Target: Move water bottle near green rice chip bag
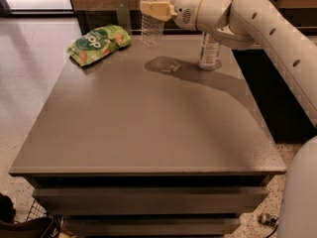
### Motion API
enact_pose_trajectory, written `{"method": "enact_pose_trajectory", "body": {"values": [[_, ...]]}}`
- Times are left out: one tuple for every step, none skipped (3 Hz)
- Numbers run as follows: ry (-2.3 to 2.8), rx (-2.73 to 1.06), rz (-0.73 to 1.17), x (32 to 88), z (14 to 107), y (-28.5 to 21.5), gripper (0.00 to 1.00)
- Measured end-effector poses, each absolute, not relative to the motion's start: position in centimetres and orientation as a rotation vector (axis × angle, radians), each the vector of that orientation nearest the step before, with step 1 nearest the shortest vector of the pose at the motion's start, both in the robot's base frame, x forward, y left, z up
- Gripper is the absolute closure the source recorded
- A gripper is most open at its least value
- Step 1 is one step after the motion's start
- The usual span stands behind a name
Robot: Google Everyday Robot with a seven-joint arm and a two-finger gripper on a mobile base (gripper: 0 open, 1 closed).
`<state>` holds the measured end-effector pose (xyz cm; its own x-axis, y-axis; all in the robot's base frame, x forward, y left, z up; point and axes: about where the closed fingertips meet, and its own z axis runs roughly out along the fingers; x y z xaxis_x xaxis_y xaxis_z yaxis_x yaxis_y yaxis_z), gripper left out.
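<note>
The gripper (154, 9) is closed on the water bottle (152, 31) and holds it lifted over the bench's far edge. The green bag (99, 43) lies near, by the far left corner. I think only setting the bottle down remains.
</note>
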<state>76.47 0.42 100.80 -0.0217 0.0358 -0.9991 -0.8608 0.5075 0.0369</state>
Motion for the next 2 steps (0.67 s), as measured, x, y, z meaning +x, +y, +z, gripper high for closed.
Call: {"method": "enact_pose_trajectory", "body": {"values": [[1.368, -0.667, 0.781, 77.65, 100.28, 4.76, 1.0], [1.368, -0.667, 0.781, 77.65, 100.28, 4.76, 1.0]]}}
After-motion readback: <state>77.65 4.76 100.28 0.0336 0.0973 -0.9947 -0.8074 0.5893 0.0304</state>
